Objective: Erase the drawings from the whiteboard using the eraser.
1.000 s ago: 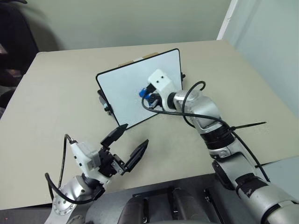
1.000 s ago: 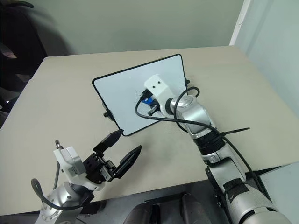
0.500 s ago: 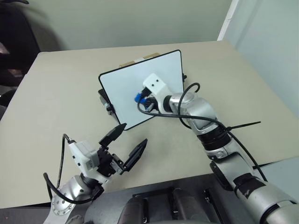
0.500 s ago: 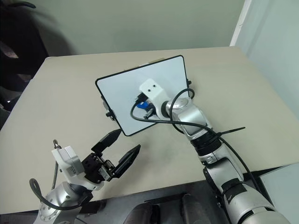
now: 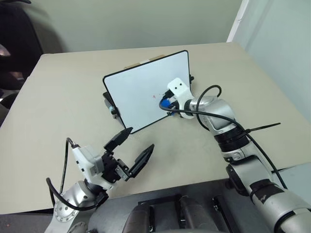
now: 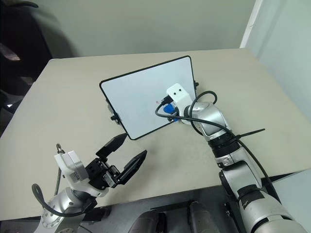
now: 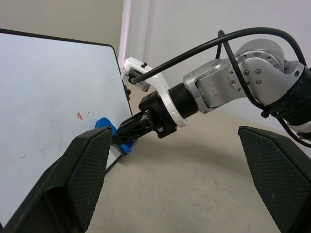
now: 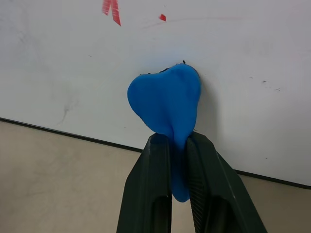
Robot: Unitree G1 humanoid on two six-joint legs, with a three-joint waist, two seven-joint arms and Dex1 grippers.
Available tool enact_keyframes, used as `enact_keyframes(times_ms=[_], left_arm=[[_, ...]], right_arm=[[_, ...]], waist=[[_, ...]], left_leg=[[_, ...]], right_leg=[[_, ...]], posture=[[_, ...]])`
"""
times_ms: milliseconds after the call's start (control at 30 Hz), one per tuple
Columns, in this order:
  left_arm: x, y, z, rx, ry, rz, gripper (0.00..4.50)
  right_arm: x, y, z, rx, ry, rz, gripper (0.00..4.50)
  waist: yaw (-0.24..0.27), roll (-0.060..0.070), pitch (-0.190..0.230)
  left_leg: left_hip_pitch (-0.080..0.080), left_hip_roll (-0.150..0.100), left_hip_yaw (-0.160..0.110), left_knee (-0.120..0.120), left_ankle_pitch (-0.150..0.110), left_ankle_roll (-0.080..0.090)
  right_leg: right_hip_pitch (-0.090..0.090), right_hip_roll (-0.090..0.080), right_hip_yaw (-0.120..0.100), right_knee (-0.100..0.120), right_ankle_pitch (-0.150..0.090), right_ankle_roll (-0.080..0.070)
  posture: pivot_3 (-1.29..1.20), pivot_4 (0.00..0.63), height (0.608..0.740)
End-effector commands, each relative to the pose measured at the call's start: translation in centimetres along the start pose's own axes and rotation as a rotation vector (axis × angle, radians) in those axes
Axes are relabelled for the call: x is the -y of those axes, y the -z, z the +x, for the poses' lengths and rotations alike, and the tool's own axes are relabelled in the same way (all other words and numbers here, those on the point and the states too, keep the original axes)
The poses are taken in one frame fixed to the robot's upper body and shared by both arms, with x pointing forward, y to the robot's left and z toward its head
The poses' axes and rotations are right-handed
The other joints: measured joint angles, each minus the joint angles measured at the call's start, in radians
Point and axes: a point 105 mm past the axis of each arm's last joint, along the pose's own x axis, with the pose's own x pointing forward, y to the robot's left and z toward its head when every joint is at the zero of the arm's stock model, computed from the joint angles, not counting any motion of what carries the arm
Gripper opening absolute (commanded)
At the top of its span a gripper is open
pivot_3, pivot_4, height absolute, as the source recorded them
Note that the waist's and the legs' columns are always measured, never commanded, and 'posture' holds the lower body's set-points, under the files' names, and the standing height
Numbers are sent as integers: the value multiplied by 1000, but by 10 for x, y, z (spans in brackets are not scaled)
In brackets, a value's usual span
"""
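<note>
Jaws of the right gripper (image 8: 170, 160) are clamped on the eraser (image 8: 167, 104); jaws of the left gripper (image 5: 131, 155) stand wide apart and hold nothing. Description runs from largest item to smallest. 1: the tabletop (image 5: 63, 97), a beige surface, carries everything. 2: the whiteboard (image 5: 141, 92) stands tilted on it, propped from behind, its white face turned toward the robot and its lower edge resting on the tabletop. By its look it is light and rigid, so firm pressure could push it back or tip it; wiping force should be kept moderate and directed into the face. 3: the left gripper hovers low and near the robot, one fingertip close to the whiteboard's lower corner. 4: the right gripper reaches to the lower right part of the face, just above the bottom rim. 5: the eraser is a soft blue piece, pinched at its narrow tail so that the broad lobe projects past the fingertips and presses on the face. It bulges where it is squeezed, which suggests a pliable, grippy material; holding it by the tail leaves the wide end free to rub. 6: the drawings (image 8: 112, 10) are reduced to a few small red flecks, just beside the eraser and higher on the face. Judged from these remnants, the wiping is nearly complete.
</note>
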Motion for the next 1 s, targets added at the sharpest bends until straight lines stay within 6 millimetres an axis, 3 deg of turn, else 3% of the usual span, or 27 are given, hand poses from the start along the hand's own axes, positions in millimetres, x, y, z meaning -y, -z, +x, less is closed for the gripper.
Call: enact_keyframes(times_ms=[33, 233, 433, 667, 1000], left_arm=[[3, -5, 2, 21, 17, 13, 4500], [4, -5, 3, 22, 15, 15, 4500], [3, -6, 2, 23, 11, 18, 4500], [3, -6, 1, 24, 11, 20, 4500], [3, -6, 3, 23, 23, 17, 4500]], right_arm=[[-20, -46, -12, 162, -59, -86, 305], [-42, -56, -10, 216, -130, -133, 305], [-45, -57, -9, 221, -138, -138, 305], [3, -25, -2, 89, 18, -24, 305], [57, -6, -18, 52, 197, 88, 305]], waist=[[-2, 0, 0], [-4, 0, 0], [-4, 0, 0], [-1, 0, 0], [6, 0, 0]], left_leg=[[0, 0, 0, 0, 0, 0], [0, 1, 0, -2, 0, -1], [0, 1, 0, -1, 0, -1], [1, 1, 0, -1, 0, -1], [1, 0, 0, 2, 4, 1]], right_leg=[[0, 0, 0, 0, 0, 0], [-1, 1, 0, 0, 0, 0], [-1, 1, 0, -1, -1, 0], [-1, 1, 0, 0, 0, -1], [0, 1, 0, -1, 3, 1]], posture=[[0, 150, 740], [0, 150, 740], [0, 150, 740], [0, 150, 740], [0, 150, 740]])
